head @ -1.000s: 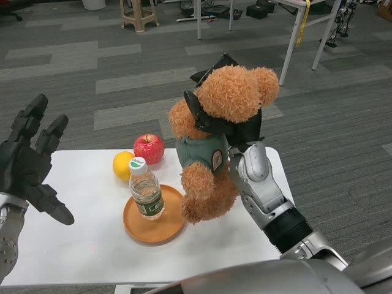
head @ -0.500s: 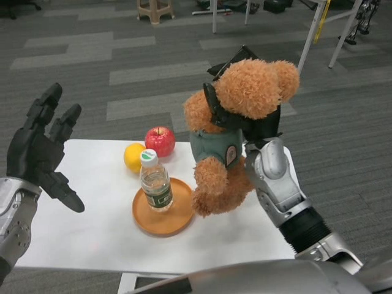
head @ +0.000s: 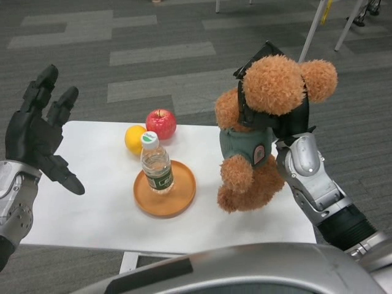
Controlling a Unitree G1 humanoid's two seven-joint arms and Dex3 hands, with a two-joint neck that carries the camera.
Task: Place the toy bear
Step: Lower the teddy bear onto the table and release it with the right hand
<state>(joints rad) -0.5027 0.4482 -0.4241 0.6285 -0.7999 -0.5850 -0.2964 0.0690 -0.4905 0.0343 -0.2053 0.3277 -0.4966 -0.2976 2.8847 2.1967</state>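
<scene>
A brown toy bear (head: 260, 131) in a green vest hangs upright over the right part of the white table (head: 92, 208). My right hand (head: 288, 122) grips it around the neck from behind, its black fingers wrapped under the bear's head. The bear's feet are just above or at the tabletop, right of the orange plate (head: 165, 199); I cannot tell whether they touch. My left hand (head: 37, 135) is raised at the table's left edge, fingers spread, holding nothing.
A water bottle (head: 156, 168) stands on the orange plate at the table's middle. Behind it lie an orange (head: 135, 139) and a red apple (head: 161, 123). White table legs (head: 318, 24) stand on the grey carpet at the far right.
The camera has turned, shifting the scene. My right hand has carried the bear to the right, away from the plate and bottle. The left hand stays raised and open.
</scene>
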